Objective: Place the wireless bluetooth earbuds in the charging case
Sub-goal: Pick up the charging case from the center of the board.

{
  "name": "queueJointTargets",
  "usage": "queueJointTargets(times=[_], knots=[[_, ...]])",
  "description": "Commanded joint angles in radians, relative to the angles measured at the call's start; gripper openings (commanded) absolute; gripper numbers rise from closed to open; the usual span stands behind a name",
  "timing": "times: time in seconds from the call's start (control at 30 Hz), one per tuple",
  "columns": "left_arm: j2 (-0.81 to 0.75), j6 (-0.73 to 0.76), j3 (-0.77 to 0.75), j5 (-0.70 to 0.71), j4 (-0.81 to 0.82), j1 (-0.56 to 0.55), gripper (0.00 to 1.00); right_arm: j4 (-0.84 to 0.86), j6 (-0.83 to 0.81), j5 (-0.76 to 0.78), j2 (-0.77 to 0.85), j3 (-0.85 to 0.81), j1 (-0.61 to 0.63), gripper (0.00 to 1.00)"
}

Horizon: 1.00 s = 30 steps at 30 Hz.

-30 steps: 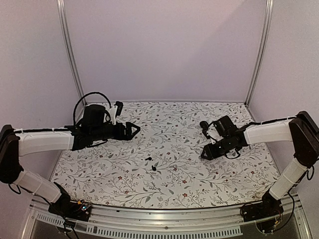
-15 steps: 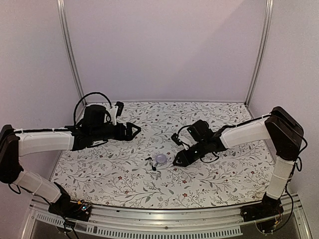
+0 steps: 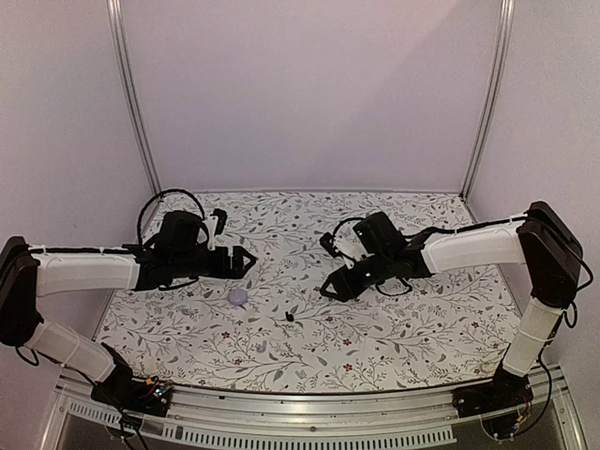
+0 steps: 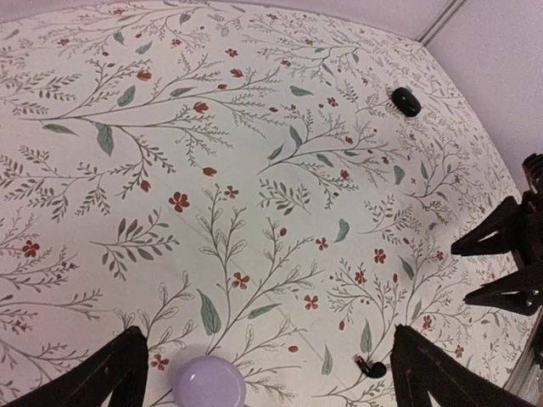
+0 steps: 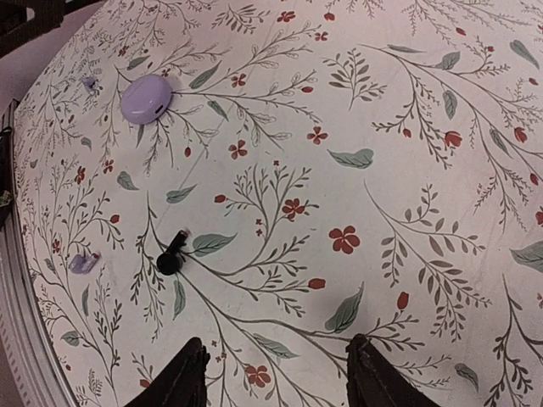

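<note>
A white cloth [image 3: 394, 328] printed with leaves and red flowers covers the table, with pale walls around it. The charging case [image 3: 238, 296], its lavender side showing, lies on the cloth. The left gripper [image 3: 249, 262] hangs just behind the case, jaws spread wide and empty; in its wrist view the case sits between the fingers. One black earbud [image 3: 290, 318] lies near the case, to its right. The right gripper [image 3: 327, 290] is farther to the right of the case, jaws apart and holding nothing.

Matt printed cloth [image 3: 394, 328], smooth lavender plastic charging case [image 5: 146, 97], glossy black plastic earbud [image 5: 170, 259]
</note>
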<state>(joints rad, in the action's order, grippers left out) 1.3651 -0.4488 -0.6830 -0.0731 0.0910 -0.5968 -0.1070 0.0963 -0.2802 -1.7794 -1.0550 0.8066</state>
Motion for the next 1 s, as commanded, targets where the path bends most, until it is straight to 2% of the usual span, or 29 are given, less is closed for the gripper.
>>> queueJointTargets(times=[0.0, 0.13, 0.3, 0.57, 0.97], knots=[[-0.058, -0.059, 0.038, 0.117, -0.150, 0.032, 0.99, 0.022, -0.002, 0.028, 0.038, 0.015, -0.003, 0.61], [-0.120, -0.104, 0.062, 0.104, -0.205, 0.115, 0.95, 0.032, -0.014, 0.030, 0.044, 0.011, -0.011, 0.70], [-0.111, -0.046, 0.042, 0.005, -0.250, 0.126, 0.91, 0.040, -0.025, 0.013, 0.065, 0.018, -0.041, 0.79], [0.042, 0.020, -0.072, 0.068, -0.408, 0.025, 0.88, 0.067, -0.025, -0.028, 0.170, 0.072, -0.107, 0.90], [0.270, 0.088, -0.227, 0.216, -0.547, -0.134, 0.87, 0.075, -0.027, -0.029, 0.202, 0.104, -0.142, 0.92]])
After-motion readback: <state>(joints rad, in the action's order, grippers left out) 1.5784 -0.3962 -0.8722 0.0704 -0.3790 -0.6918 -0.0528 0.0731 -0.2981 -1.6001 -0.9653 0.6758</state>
